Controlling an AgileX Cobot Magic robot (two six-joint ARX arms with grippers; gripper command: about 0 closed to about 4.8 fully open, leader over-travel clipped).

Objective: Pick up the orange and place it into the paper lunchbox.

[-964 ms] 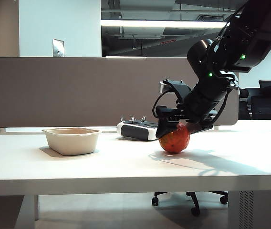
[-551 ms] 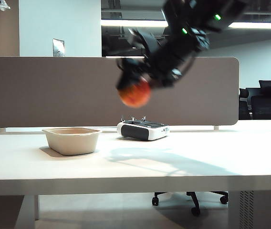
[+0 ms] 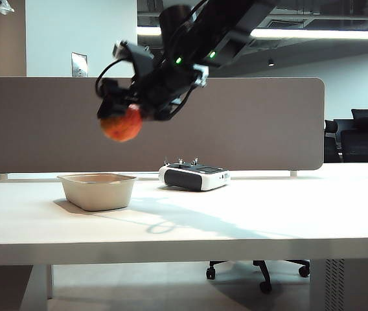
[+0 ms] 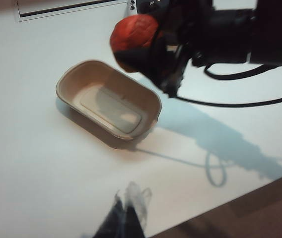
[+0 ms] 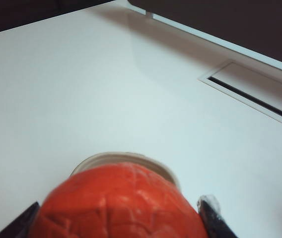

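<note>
Right gripper (image 3: pixel 120 116) clamps orange (image 3: pixel 122 125) between both fingers, jaws spread wide around fruit; orange hangs in mid-air above paper lunchbox (image 3: pixel 98 191), slightly toward its right end in exterior view, clear of rim; lunchbox sits on white table (image 3: pixel 249 220), white-and-black remote controller (image 3: pixel 194 176) near its right; left gripper (image 4: pixel 126 213) hovers near table's front edge, blurred, jaws seemingly nearly together, holding nothing.
</note>
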